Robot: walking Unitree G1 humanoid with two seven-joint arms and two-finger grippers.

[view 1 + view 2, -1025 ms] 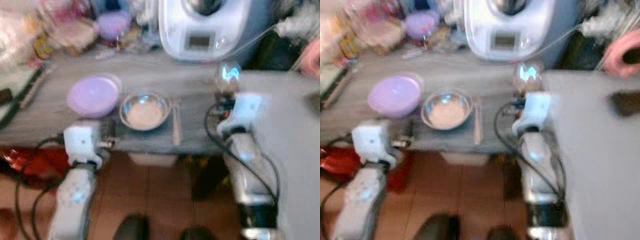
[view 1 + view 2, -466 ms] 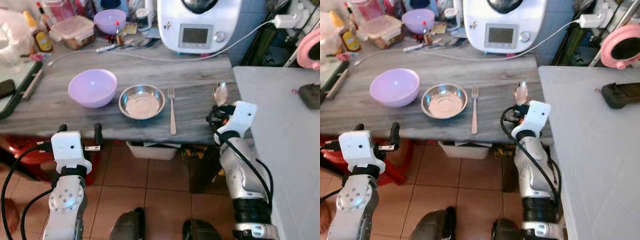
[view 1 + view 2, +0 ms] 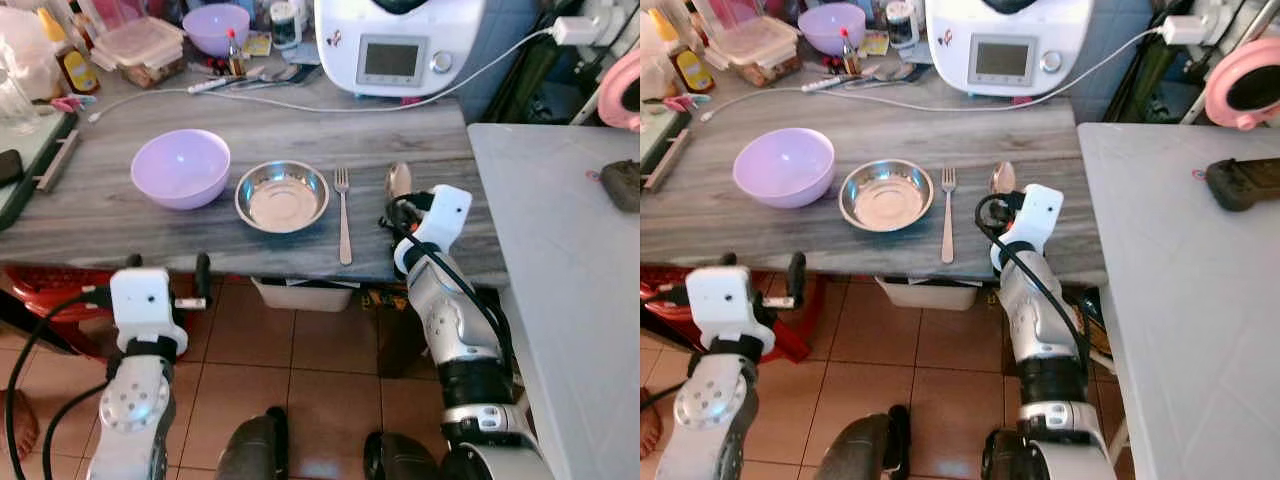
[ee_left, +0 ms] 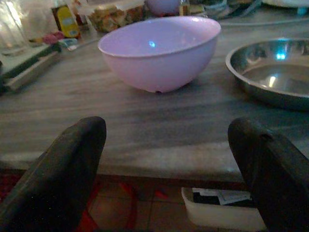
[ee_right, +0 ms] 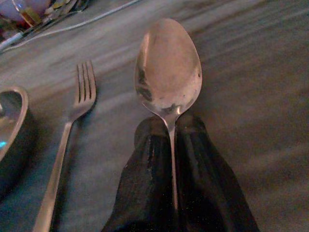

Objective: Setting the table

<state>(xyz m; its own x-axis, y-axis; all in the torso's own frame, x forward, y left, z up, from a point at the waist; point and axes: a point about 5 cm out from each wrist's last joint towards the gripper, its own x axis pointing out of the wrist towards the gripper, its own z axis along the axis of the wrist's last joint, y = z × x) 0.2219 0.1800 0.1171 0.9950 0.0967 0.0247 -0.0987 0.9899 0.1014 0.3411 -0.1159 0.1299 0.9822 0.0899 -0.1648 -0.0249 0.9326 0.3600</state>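
The right gripper has its jaws closed flat on the thin neck of a polished steel tablespoon, just behind the bowl of the spoon, which points away from the robot. The spoon hovers low over, or perhaps touches, the grey wood-grain surface; which one cannot be told. It lies to the right of the slim steel fork, near it and roughly parallel. The fork itself lies just right of the shallow round steel bowl, and a lilac plastic bowl stands left of that.

The spoon should be light and stiff, but smooth metal is slippery, and a hold so far forward on a narrow neck may let the handle swivel. A firmer purchase would likely be the wider part of the handle.

The left gripper waits with its jaws spread wide and empty, short of the surface's near edge, facing the lilac bowl.
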